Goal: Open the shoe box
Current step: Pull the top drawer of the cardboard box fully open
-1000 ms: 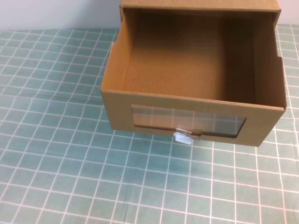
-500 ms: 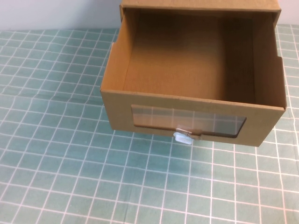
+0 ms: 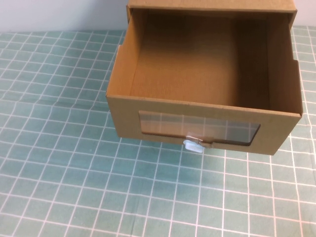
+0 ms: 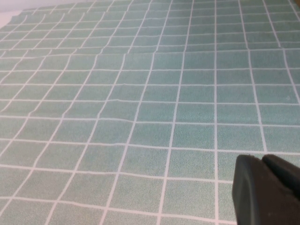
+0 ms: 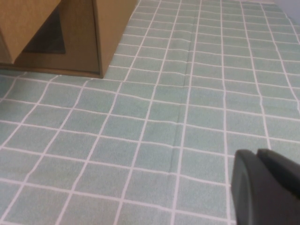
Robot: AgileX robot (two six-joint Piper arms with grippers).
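The brown cardboard shoe box (image 3: 207, 106) stands at the back of the table, its drawer pulled out toward me and empty inside. The drawer front has a clear window (image 3: 197, 127) and a small white pull tab (image 3: 193, 145). Neither arm shows in the high view. In the right wrist view the box corner (image 5: 70, 37) is off to one side, and my right gripper (image 5: 262, 161) hangs shut over bare cloth, holding nothing. My left gripper (image 4: 265, 164) is also shut over the cloth, far from the box.
A green cloth with a white grid (image 3: 74, 173) covers the table. A pale wall (image 3: 59, 15) runs behind it at the back left.
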